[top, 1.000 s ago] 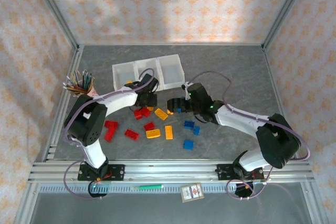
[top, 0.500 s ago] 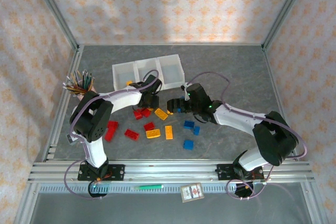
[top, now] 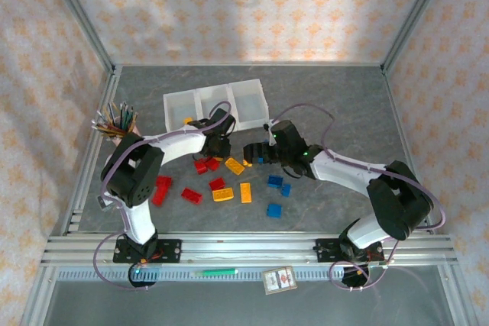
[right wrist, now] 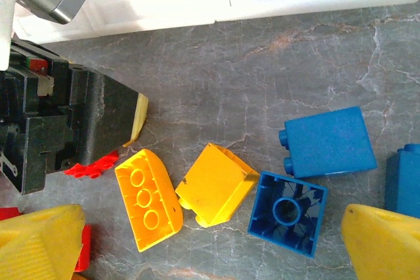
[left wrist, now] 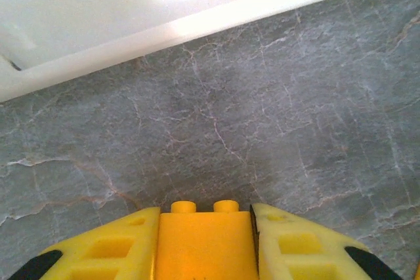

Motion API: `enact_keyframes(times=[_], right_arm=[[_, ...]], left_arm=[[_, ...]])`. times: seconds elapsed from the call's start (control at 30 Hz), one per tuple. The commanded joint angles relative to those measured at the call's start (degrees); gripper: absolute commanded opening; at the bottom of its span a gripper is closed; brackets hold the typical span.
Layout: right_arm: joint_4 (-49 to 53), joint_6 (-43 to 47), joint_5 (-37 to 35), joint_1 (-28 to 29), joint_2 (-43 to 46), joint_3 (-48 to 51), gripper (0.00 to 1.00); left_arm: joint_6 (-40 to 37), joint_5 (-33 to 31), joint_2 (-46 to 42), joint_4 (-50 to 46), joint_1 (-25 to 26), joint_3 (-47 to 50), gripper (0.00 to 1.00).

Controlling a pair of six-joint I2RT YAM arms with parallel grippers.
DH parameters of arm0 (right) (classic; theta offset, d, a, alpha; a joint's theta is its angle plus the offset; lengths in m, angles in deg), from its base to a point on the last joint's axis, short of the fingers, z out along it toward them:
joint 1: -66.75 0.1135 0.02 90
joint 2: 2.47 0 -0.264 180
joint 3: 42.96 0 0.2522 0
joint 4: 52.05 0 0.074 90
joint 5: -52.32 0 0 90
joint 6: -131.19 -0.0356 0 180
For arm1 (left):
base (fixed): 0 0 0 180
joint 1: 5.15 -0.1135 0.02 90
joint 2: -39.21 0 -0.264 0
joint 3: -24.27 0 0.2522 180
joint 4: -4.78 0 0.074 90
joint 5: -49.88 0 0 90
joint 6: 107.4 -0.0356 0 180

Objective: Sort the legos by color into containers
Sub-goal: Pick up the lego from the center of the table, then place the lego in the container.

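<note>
My left gripper (top: 218,144) is shut on a yellow-orange lego (left wrist: 205,244), held low over the grey table just in front of the white containers (top: 216,104), whose wall (left wrist: 197,24) runs across the top of the left wrist view. My right gripper (top: 256,154) is open, its yellow fingers (right wrist: 39,240) wide apart over two yellow-orange legos (right wrist: 216,185) and an upturned blue lego (right wrist: 287,212). Another blue lego (right wrist: 328,141) lies just beyond. The left gripper's black body (right wrist: 72,129) sits close on the left of the right wrist view.
Loose legos lie on the table nearer the arms: red ones (top: 161,188), yellow-orange ones (top: 245,192) and blue ones (top: 273,210). A cup of coloured pencils (top: 114,121) stands at the left edge. One yellow-orange lego lies in the left bin (top: 187,120).
The left arm has shifted a little to the right, and its gripper has closed on its brick. The right gripper has stayed over the yellow and blue bricks.
</note>
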Motion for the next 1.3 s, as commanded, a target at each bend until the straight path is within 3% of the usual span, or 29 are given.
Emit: enact_keyframes(times=[0.0,0.27,0.5,0.67,1.0,1.27], right_arm=[[2.1,1.7,-1.5,-0.3,0.8,-2.9,1.0],[3.5,2.3,-2.5,1.8,0.0,-7.9,1.0],[-1.0,-0.9,-2.9,4.4,-3.8,-12.5,1.0],[-4.7,-2.9,-3.9,4.6,-7.1,-15.1,1.0],[-4.9,-2.5,-7.4,4.5,-10.3,-18.1,1.0],[-5.0,-2.4,-7.9,4.3,-9.7,-18.1,1.0]], left_arm=[[0.0,-0.1,-4.6,0.3,0.3,0.5,0.31],[0.7,-8.4,-13.0,-0.7,-0.9,0.9,0.3],[0.4,-12.7,-14.7,1.7,-9.1,-2.9,0.28],[0.9,-14.8,-11.3,7.7,-13.8,-5.2,0.28],[1.0,-15.8,2.6,9.5,-19.2,-14.5,0.3],[-0.2,-14.3,3.7,8.8,-20.0,-16.6,0.48]])
